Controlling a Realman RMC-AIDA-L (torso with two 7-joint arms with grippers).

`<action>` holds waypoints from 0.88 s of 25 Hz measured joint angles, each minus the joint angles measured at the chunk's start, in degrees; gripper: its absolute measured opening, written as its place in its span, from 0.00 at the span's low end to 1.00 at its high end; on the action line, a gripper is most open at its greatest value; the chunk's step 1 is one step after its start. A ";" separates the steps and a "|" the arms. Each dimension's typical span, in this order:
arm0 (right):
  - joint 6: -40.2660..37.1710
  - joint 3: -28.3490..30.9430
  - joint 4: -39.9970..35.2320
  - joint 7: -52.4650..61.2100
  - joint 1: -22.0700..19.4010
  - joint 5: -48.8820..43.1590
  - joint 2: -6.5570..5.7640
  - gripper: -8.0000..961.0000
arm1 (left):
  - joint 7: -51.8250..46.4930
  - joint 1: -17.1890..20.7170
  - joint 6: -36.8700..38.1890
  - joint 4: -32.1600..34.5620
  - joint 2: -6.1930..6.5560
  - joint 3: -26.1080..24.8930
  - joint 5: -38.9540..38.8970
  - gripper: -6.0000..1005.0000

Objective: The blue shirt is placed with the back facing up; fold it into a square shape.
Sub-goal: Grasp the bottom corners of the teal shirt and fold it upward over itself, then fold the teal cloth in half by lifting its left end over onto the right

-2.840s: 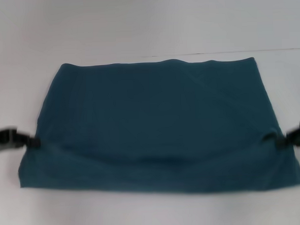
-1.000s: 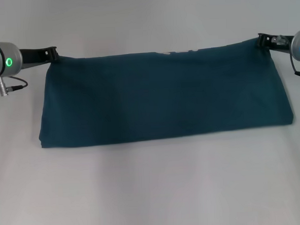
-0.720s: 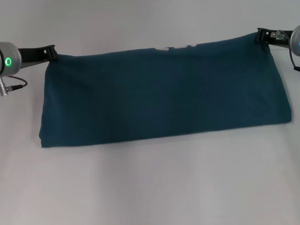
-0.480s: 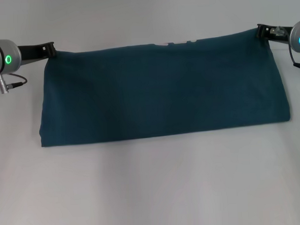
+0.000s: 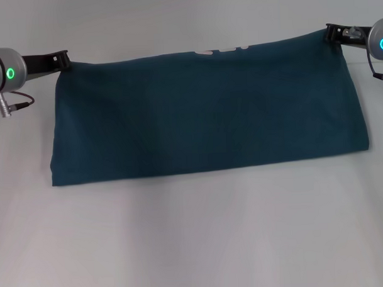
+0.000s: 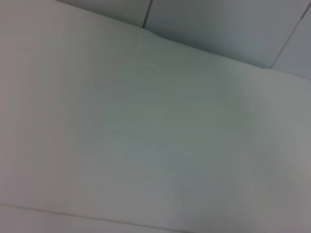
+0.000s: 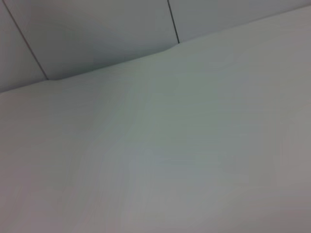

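Note:
The blue shirt point(image 5: 209, 111) lies on the white table point(image 5: 195, 238) as a wide folded band, its near edge a straight fold. My left gripper point(image 5: 63, 58) is shut on the shirt's far left corner. My right gripper point(image 5: 331, 34) is shut on the far right corner. Both hold the far edge slightly raised and stretched taut between them. A small white patch point(image 5: 223, 50) shows at the middle of the far edge. The wrist views show only bare table and wall, no cloth and no fingers.
The white table point(image 5: 195, 238) stretches in front of the shirt and behind it. Wall panels point(image 6: 218, 29) stand behind the table in the wrist views.
Both grippers carried the shirt's near edge up and over to the far side, folding it in half. In the last second they drifted slightly farther back, pulling the edge taut.

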 joint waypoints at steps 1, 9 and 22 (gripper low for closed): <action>-0.13 -0.06 -0.15 -0.15 0.01 -0.03 -0.08 0.10 | -0.38 0.01 -0.18 0.00 0.00 -0.06 0.00 0.04; 0.34 -0.44 -0.61 0.07 0.09 0.03 -3.98 0.20 | -4.24 0.50 -1.47 0.18 -0.13 -0.20 -0.01 0.30; -37.14 4.27 -14.92 -3.37 -15.24 17.84 -5.69 0.60 | -1.57 12.57 15.91 11.78 -1.11 -0.45 -21.65 0.54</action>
